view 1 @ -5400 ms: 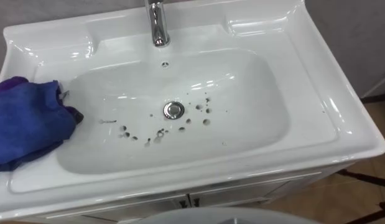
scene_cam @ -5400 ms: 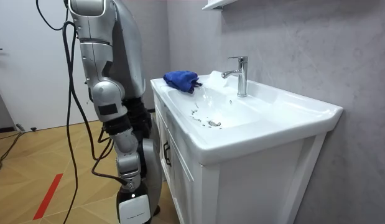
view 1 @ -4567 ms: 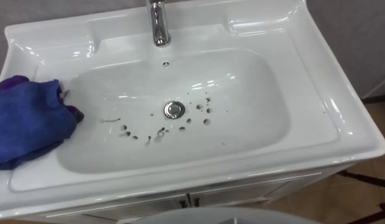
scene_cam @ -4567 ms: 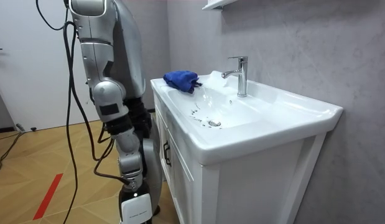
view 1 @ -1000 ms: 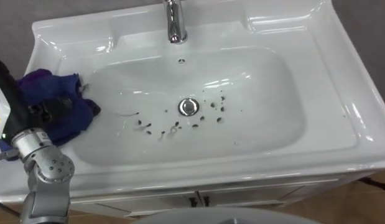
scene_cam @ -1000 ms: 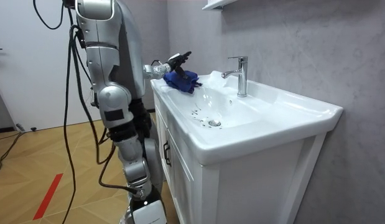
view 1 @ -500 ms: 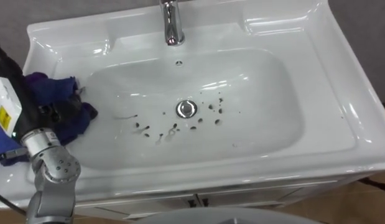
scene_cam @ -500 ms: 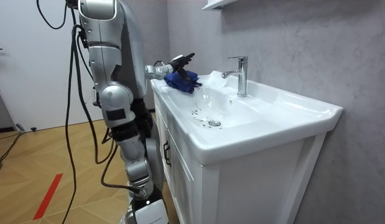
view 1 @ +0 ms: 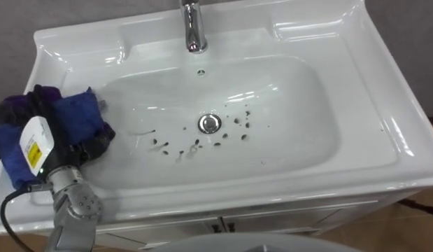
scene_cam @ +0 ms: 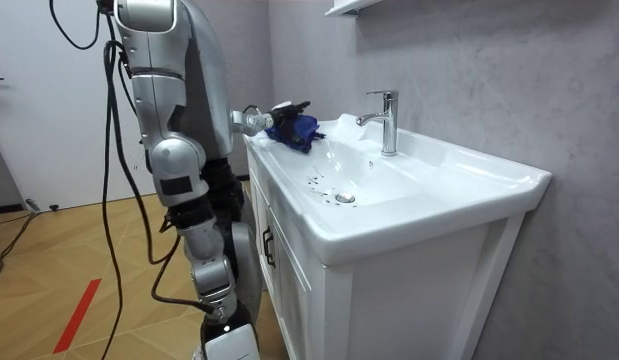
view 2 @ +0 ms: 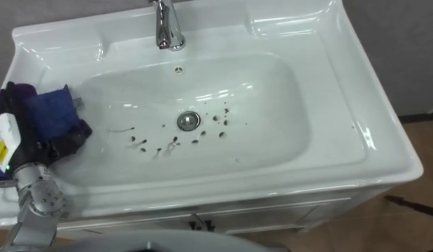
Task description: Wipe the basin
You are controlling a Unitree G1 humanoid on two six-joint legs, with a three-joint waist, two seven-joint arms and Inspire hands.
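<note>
Basin [view 1: 300, 119]: dark specks [view 1: 245, 136] lie around the drain [view 1: 210, 123]. The blue cloth [view 1: 80, 115] sits on the left rim under the left hand [view 1: 59, 140]; that hand is open and does not grip it. The right hand [scene_cam: 229, 345] hangs beside the cabinet [scene_cam: 289, 290].

Risk: a loose hold lets the cloth slip mid-stroke, leaving specks behind.

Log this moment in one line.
left hand on blue cloth, basin left rim | right hand hanging at side | dark specks near drain, unwiped
</note>
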